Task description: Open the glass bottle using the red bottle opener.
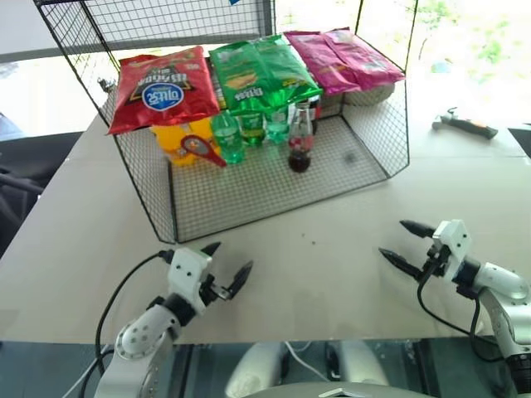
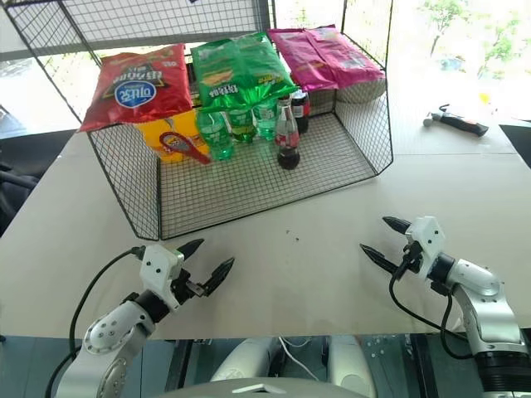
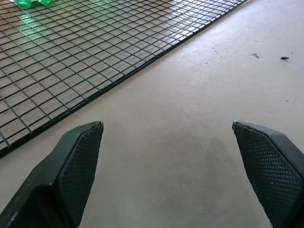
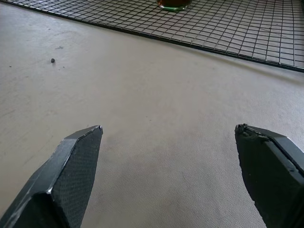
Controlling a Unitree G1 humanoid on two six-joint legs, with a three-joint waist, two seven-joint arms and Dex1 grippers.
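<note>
Nothing looks started: near the table's (image 1: pixel 348 249) front edge, the left gripper (image 1: pixel 224 261) and right gripper (image 1: pixel 406 243) hover empty, fingers spread wide. Farther back, inside the wire rack (image 1: pixel 249 195), the glass bottle (image 1: pixel 299 141) stands capped; the red bottle opener (image 1: pixel 202 150) leans leftward.

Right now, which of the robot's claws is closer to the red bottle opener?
Left. The left claw hovers open over the table in front of the red bottle opener in the wire rack. The right claw, also open, sits far off to the other side.
</note>
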